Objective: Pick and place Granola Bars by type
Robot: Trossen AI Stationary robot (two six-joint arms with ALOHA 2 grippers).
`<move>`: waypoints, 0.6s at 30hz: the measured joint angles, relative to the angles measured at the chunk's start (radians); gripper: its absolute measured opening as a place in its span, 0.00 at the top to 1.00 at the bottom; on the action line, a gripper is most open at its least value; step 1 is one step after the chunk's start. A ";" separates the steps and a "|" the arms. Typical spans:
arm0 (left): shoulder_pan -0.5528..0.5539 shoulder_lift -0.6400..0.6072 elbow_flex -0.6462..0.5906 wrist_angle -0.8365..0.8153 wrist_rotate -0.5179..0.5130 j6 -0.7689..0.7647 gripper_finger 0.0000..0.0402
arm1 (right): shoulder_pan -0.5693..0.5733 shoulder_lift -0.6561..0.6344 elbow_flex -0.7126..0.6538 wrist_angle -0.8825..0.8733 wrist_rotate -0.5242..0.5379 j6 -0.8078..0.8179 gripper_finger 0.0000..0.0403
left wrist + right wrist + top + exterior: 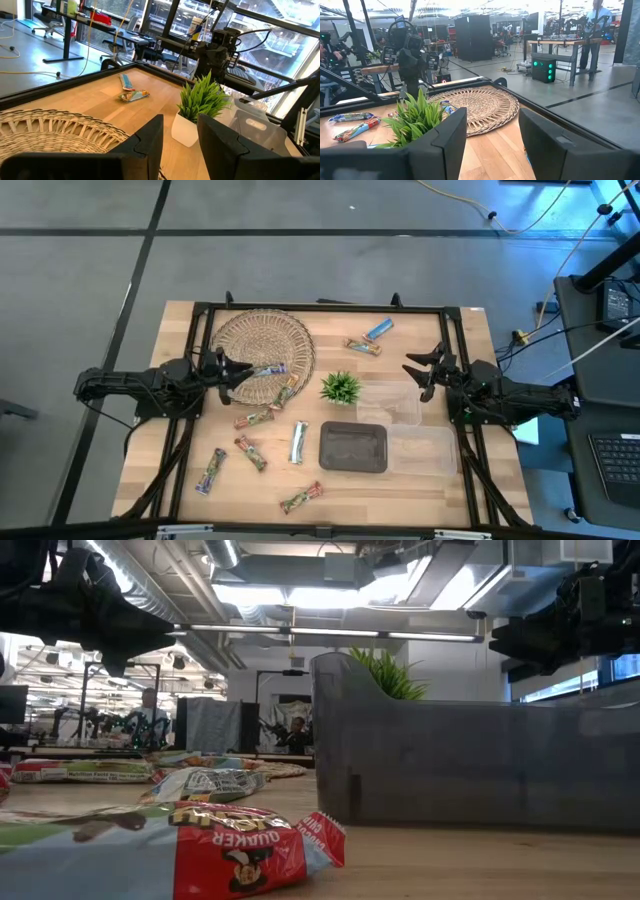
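Several wrapped granola bars lie flat on the wooden table. A blue one [378, 330] and a tan one [362, 347] are near the far edge. One [268, 370] lies on the wicker mat [262, 345] and another [283, 393] at the mat's near rim. A silver bar [298, 442] and more bars [211, 471] [300, 498] lie toward the near edge. My left gripper [236, 370] hovers open at the mat's left part, just left of the bar on it. My right gripper [420, 370] hovers open right of the plant [341, 387]. Neither holds anything.
A dark tray [353, 447] sits near the table's middle, with clear plastic containers [392, 405] [425, 452] beside it on the right. The small potted plant [200, 102] stands between the two grippers. A black frame [320, 307] borders the table.
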 joint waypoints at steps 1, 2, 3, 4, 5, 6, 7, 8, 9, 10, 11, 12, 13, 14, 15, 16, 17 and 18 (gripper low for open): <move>0.000 0.000 0.000 0.000 0.000 0.000 0.72 | 0.000 0.000 0.000 0.000 0.000 0.000 0.54; 0.000 0.000 0.000 0.000 0.000 0.000 0.72 | 0.000 0.000 0.000 0.000 0.000 0.000 0.54; 0.000 0.000 0.000 0.000 0.000 0.000 0.72 | 0.000 0.000 0.000 0.000 0.000 0.000 0.54; 0.000 0.000 0.000 0.000 0.000 0.000 0.72 | 0.000 0.000 0.000 0.000 0.000 0.000 0.54; 0.000 0.000 0.000 0.000 0.000 0.000 0.72 | 0.000 0.000 0.000 0.000 0.000 0.000 0.54; 0.000 0.000 0.000 0.000 0.000 0.000 0.72 | 0.000 0.000 0.000 0.000 0.000 0.000 0.54; 0.000 0.000 0.000 0.000 0.000 0.000 0.72 | 0.000 0.000 0.000 0.002 0.000 -0.001 0.54; 0.000 0.000 0.000 0.000 0.000 0.000 0.72 | -0.001 0.000 0.000 0.004 0.006 -0.003 0.54; 0.000 0.000 0.000 0.000 0.000 0.000 0.72 | -0.001 0.000 0.000 0.004 0.021 -0.004 0.54; 0.000 0.000 0.000 0.000 0.000 0.000 0.72 | -0.001 0.000 0.000 0.003 0.035 -0.002 0.54; 0.000 0.000 0.000 0.000 0.000 0.000 0.72 | -0.001 0.000 0.000 0.004 0.048 0.001 0.54; 0.000 0.000 0.000 0.000 0.000 0.000 0.72 | -0.001 0.000 0.000 0.004 0.054 0.002 0.54; 0.000 0.000 0.000 0.000 0.000 0.000 0.72 | -0.001 0.000 0.000 0.005 0.055 0.001 0.54; 0.000 0.000 0.000 0.000 0.000 0.000 0.72 | -0.001 0.000 0.000 0.004 0.054 0.000 0.54; 0.000 0.000 0.000 0.000 0.000 0.000 0.72 | -0.001 0.000 0.000 0.005 0.054 0.001 0.54; 0.000 0.000 0.000 0.000 0.000 0.000 0.72 | -0.001 0.000 0.000 0.005 0.054 0.004 0.54; 0.000 0.000 0.000 0.000 0.000 0.000 0.72 | -0.001 0.000 0.000 0.005 0.054 0.005 0.54; 0.000 0.000 0.000 0.000 0.000 0.000 0.72 | -0.002 0.000 0.000 0.005 0.054 0.008 0.54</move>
